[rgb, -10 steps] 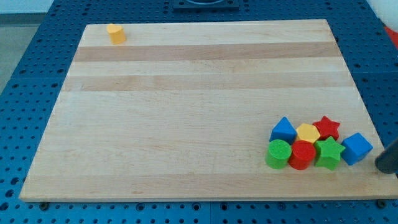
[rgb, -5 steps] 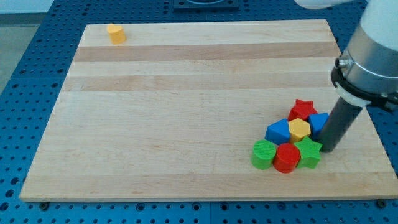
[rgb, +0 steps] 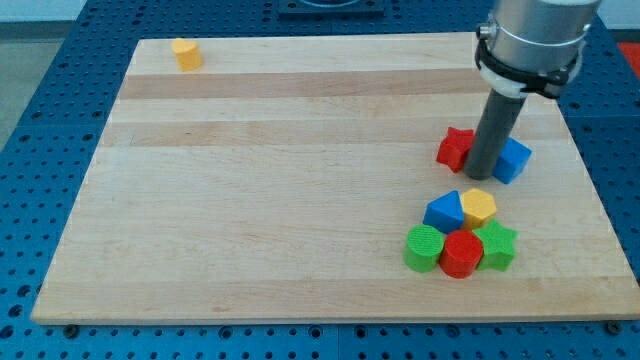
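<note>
My tip (rgb: 484, 176) stands at the view's right, between a red star (rgb: 455, 147) on its left and a blue cube (rgb: 512, 160) on its right, touching or nearly touching both. Just below the tip sits a cluster: a blue triangular block (rgb: 445, 211), a yellow hexagon (rgb: 479, 206), a green cylinder (rgb: 424, 248), a red cylinder (rgb: 461, 253) and a green star (rgb: 497, 245). The rod partly hides the red star's right side and the blue cube's left side.
A lone yellow block (rgb: 185, 53) lies near the top left corner of the wooden board (rgb: 300, 180). The board rests on a blue perforated table (rgb: 40, 110). The arm's grey body (rgb: 535, 40) hangs over the top right.
The tip moved up the view from beside the green star. The red star and blue cube travelled up with it, away from the cluster, which stayed put.
</note>
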